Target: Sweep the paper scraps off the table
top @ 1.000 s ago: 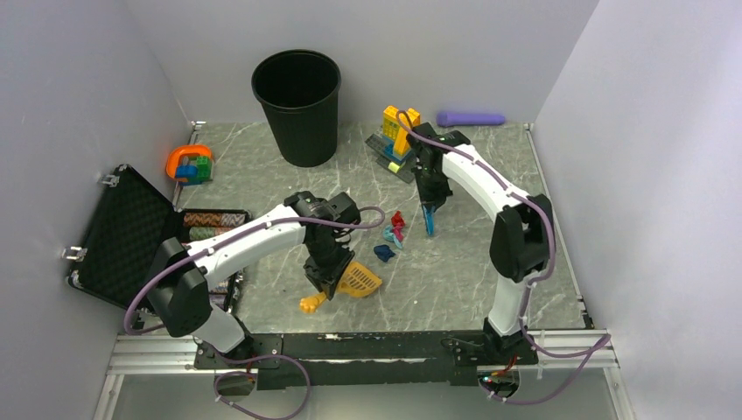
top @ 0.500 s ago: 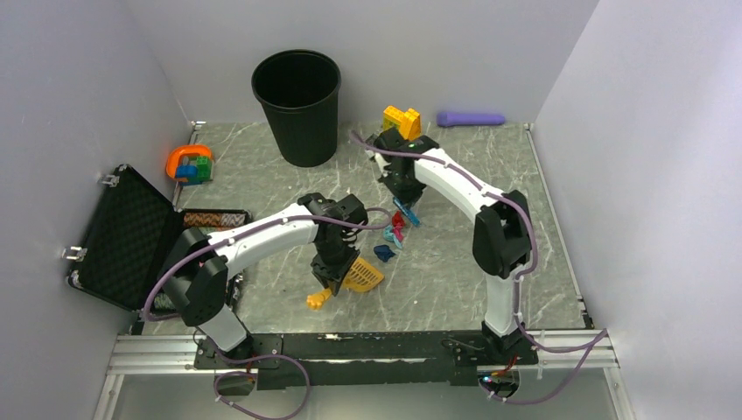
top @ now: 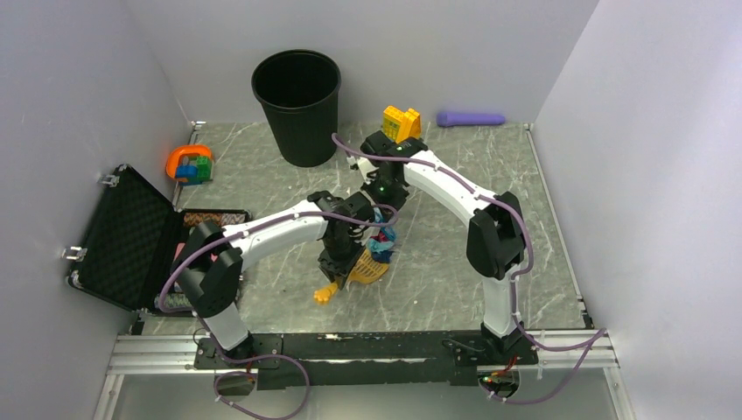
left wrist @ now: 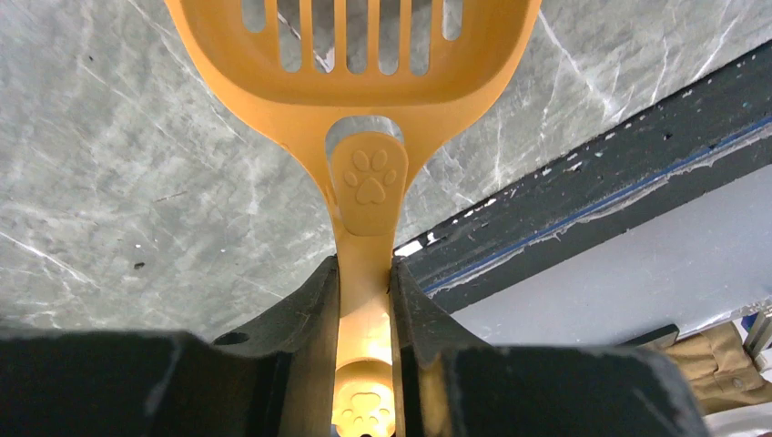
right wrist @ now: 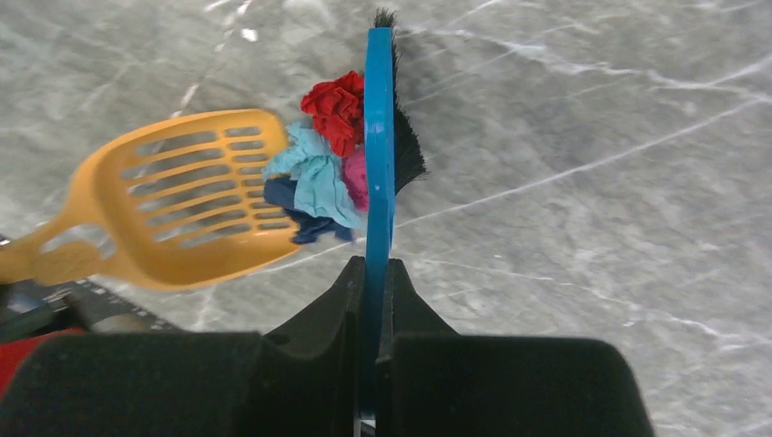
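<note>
**Top view:** Near the centre of the frame, two arms meet over the grey-green marble-patterned surface (top: 455,262). The left pincer (top: 339,262) grips the handle of an orange slotted plastic scoop (top: 366,271). A clump of small crumpled paper scraps (top: 381,246), red, teal and dark blue, sits at the scoop's upper right rim, just below the right pincer (top: 382,208). A tall black round bin (top: 297,105) stands towards the upper left.

**Left wrist view:** At bottom centre the left pincer (left wrist: 366,273) is clamped narrowly on the scoop's (left wrist: 364,82) paw-printed handle. The slotted bowl fills the top of the frame over the surface (left wrist: 118,182).

**Right wrist view:** The right pincer (right wrist: 375,273) at bottom centre pinches a blue plastic brush (right wrist: 379,137) with black bristles, seen edge-on. The paper scraps (right wrist: 323,177) are bunched against the brush's left face, lying partly in the mouth of the scoop (right wrist: 182,214) at the left, on the surface (right wrist: 592,182).
</note>
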Robot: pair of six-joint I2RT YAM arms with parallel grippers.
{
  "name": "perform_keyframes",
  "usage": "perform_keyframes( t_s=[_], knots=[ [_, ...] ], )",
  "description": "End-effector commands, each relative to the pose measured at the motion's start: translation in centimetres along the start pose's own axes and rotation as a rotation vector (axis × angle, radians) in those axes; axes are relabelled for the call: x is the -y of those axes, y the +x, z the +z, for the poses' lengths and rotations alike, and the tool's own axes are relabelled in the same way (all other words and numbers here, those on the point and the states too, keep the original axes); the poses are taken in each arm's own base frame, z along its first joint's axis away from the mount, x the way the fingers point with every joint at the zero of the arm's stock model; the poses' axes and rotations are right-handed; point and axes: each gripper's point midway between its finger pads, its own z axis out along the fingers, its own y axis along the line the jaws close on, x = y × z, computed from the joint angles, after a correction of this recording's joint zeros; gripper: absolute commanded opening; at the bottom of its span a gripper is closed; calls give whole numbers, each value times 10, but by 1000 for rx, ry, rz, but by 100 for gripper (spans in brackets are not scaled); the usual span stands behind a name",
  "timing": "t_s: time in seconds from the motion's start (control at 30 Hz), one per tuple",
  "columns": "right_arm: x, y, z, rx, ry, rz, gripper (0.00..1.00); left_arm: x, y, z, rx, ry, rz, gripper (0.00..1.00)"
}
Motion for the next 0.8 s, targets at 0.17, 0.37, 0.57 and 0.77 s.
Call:
perform_keyframes(
  t_s=[0.17, 0.37, 0.57, 0.77],
  knots=[
    [-60, 19, -26, -33, -316, 119, 0, -1, -32, 1, 91, -40, 10, 0],
    [-38, 8, -64, 106, -393, 272, 0, -11, -37, 10, 132, -82, 19, 0],
    [1, 13, -77, 145, -260, 336, 0, -19, -44, 21, 244, -92, 56, 0],
    [24, 18, -82, 192, -124, 388, 0, -27, -48, 33, 301, -110, 65, 0]
  ],
)
